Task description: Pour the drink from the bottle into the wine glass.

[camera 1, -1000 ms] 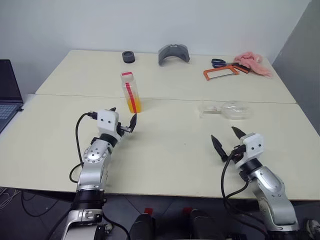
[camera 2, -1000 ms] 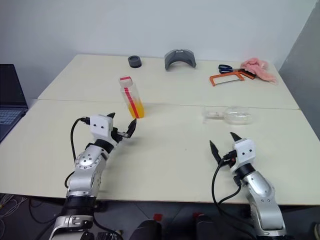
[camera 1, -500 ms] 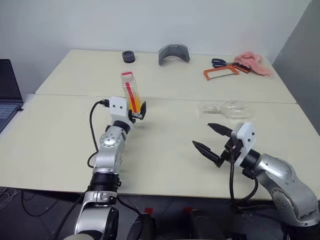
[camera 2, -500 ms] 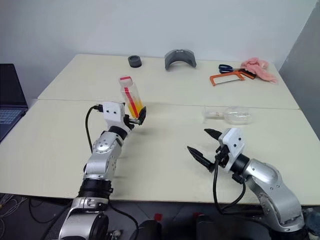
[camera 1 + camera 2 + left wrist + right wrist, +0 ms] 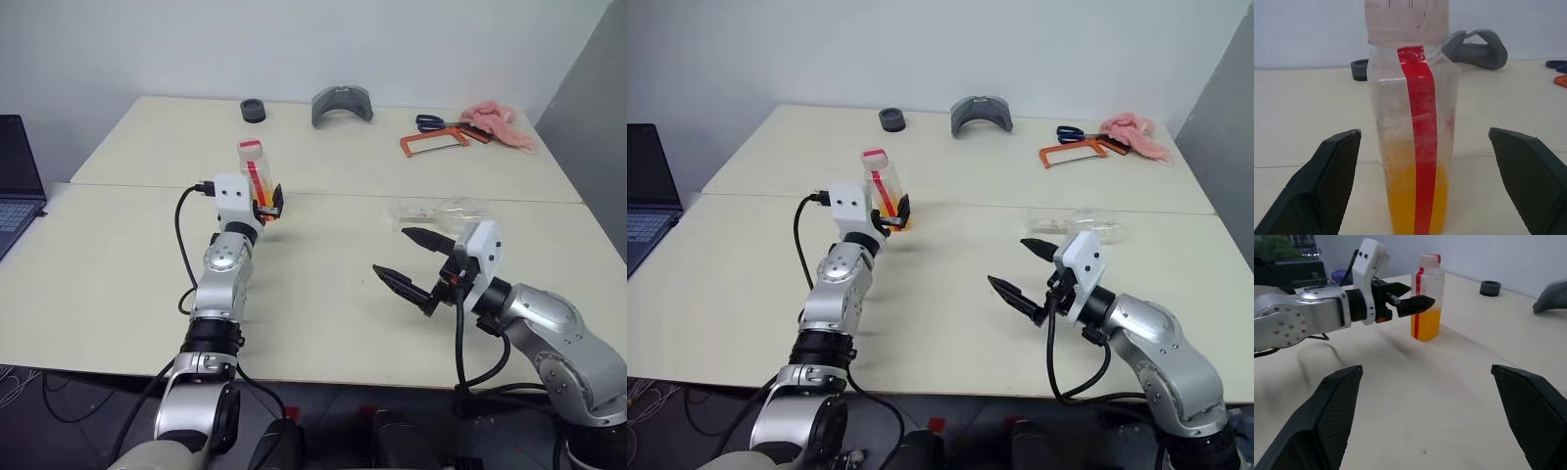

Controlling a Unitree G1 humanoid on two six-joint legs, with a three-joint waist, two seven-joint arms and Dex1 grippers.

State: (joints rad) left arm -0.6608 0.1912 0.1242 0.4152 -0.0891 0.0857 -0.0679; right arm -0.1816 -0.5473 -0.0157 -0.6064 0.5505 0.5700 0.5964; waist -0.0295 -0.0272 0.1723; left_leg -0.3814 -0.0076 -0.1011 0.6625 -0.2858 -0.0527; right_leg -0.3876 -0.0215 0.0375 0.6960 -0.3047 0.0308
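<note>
While the bottle point(image 5: 257, 182) stands upright near the middle of the bench point(image 5: 323, 294), close to the seam between its two tops, the left end effector point(image 5: 1425, 183) sits around it with its fingers point(image 5: 1334, 166) wide apart, one on each side and not touching. The drink point(image 5: 1400, 200) fills only the bottom part. The wine glass point(image 5: 453, 211) seems to lie on its side toward the right edge, though it is hard to make out. The right end effector point(image 5: 407, 264) is spread apart too, near the glass and holding nothing. If the left fingers bump the bottle before they close, it could tip over. The glass could roll away when grabbed.
</note>
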